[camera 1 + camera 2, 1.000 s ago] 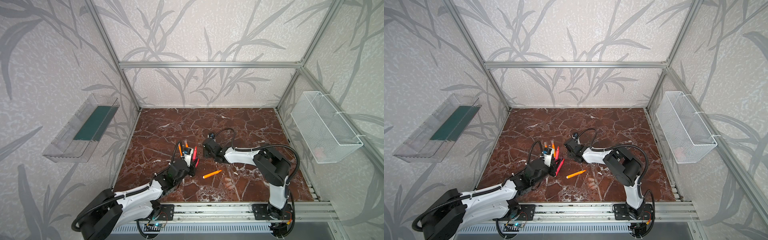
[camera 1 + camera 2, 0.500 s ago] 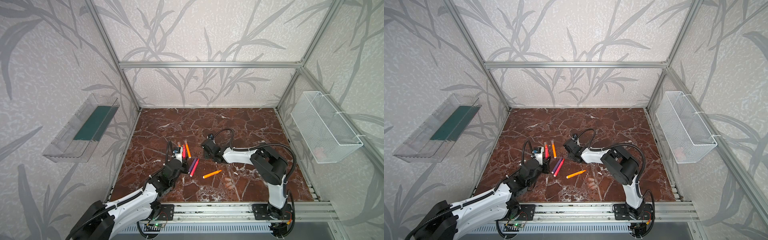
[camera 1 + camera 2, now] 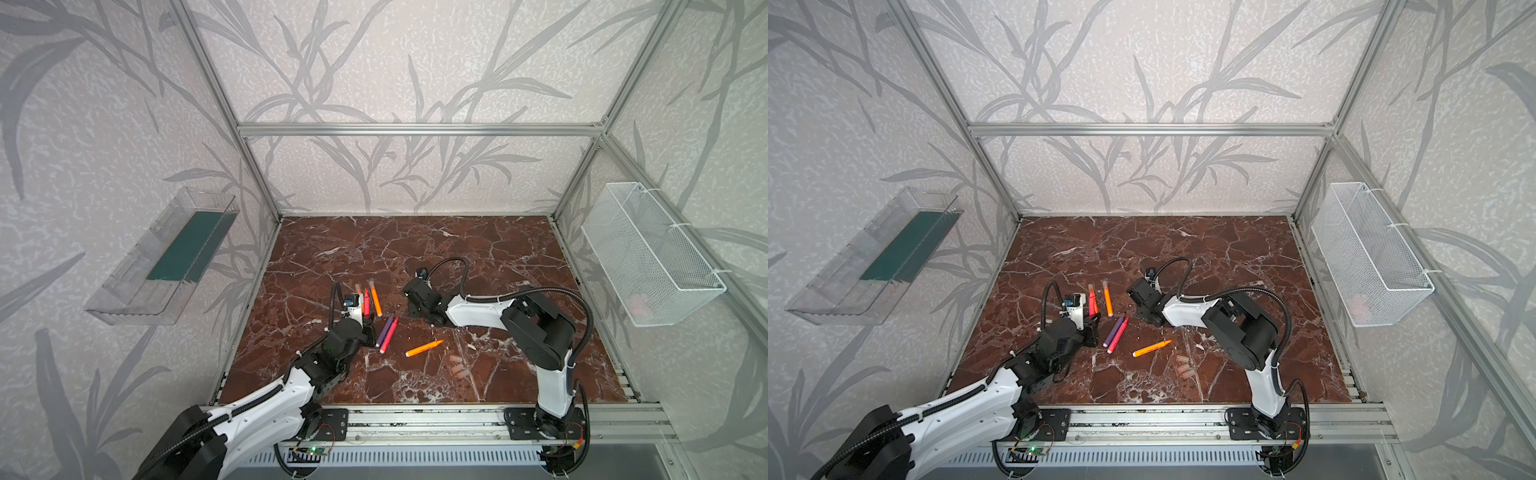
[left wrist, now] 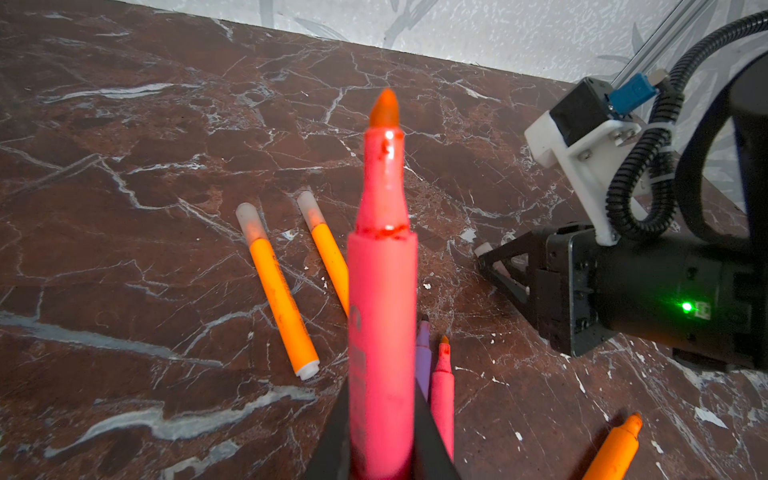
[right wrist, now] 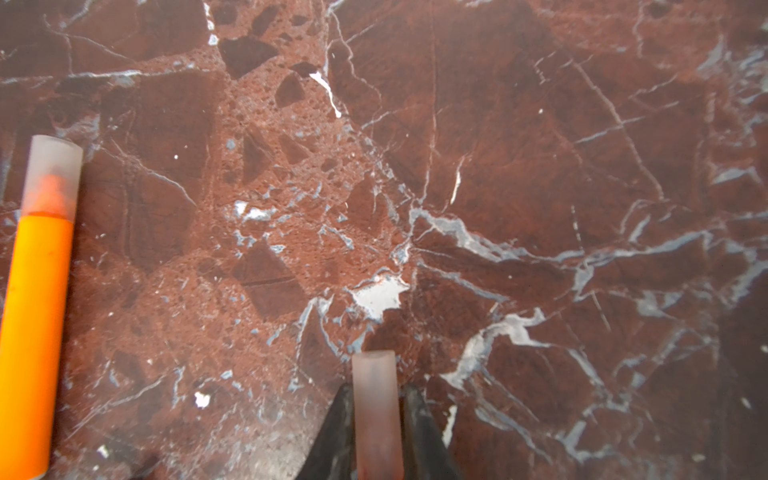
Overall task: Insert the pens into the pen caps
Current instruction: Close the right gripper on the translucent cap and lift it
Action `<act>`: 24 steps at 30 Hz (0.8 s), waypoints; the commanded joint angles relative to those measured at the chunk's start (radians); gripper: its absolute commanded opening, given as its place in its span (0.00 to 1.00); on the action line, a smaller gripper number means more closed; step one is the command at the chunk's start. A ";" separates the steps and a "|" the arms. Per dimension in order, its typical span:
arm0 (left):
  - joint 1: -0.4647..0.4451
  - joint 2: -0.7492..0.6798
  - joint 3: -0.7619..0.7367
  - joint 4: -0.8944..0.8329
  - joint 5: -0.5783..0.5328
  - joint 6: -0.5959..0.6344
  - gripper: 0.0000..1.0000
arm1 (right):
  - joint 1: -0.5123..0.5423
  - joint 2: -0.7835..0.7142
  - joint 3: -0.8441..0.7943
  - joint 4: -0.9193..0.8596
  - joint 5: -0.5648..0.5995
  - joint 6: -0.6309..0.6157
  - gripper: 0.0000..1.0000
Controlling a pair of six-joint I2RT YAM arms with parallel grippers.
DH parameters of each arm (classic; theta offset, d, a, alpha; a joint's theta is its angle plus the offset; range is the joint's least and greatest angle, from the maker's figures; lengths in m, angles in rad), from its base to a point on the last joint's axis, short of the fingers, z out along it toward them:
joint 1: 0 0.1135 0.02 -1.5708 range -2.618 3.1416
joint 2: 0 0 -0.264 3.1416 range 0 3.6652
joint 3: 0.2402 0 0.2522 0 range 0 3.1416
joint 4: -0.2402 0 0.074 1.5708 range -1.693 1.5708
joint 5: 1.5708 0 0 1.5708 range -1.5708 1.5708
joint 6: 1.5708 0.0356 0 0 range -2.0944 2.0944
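Quick update from the remote desk. Over the last second my left arm pulled back toward its own side, so the purple pen [image 3: 386, 328] it was covering shows now. The right jaws also went from partly spread to nearly closed.

Left to right:
- The clear wall bin [image 3: 166, 266] hangs on the left wall, well away from everything.
- The left gripper [image 4: 382, 390] is clamped on a red-pink pen [image 4: 382, 282]. Its tip is bare and points toward the back wall, raised off the marble tabletop [image 3: 415, 241].
- Two capped orange pens [image 4: 278, 291] lie just beyond it.
- Just right of that gripper, the purple pen and the other red-pink pen [image 3: 390, 336] lie side by side.
- Further right and nearer the front rail [image 3: 415, 415] there's an uncapped orange pen [image 3: 424, 348].
- Then come three loose pen caps [image 3: 456, 365], bunched together short of that rail.
- The right gripper [image 5: 377, 390] is loosely around a translucent pen cap [image 5: 374, 368], low over the marble. It's near the held pen's tip but apart from it.

The back half of the slab is bare marble, so there's room there. The wire basket [image 3: 648, 257] sits out on the right wall.
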 commanded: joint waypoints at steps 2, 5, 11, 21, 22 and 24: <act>0.008 -0.012 -0.012 0.008 0.013 -0.015 0.00 | 0.005 0.012 0.014 -0.048 0.006 0.003 0.19; 0.008 -0.012 -0.016 0.019 0.027 -0.014 0.00 | 0.005 0.014 0.014 -0.049 0.007 0.005 0.17; 0.007 -0.010 -0.017 0.027 0.041 -0.014 0.00 | 0.005 0.017 0.018 -0.056 0.011 0.004 0.16; 0.007 -0.009 -0.017 0.028 0.056 -0.016 0.00 | 0.002 0.032 0.034 -0.078 0.033 0.007 0.26; 0.007 -0.010 -0.018 0.028 0.057 -0.017 0.00 | 0.002 0.036 0.038 -0.080 0.033 0.007 0.27; 0.007 -0.008 -0.016 0.029 0.059 -0.018 0.00 | -0.001 0.044 0.044 -0.085 0.030 0.009 0.26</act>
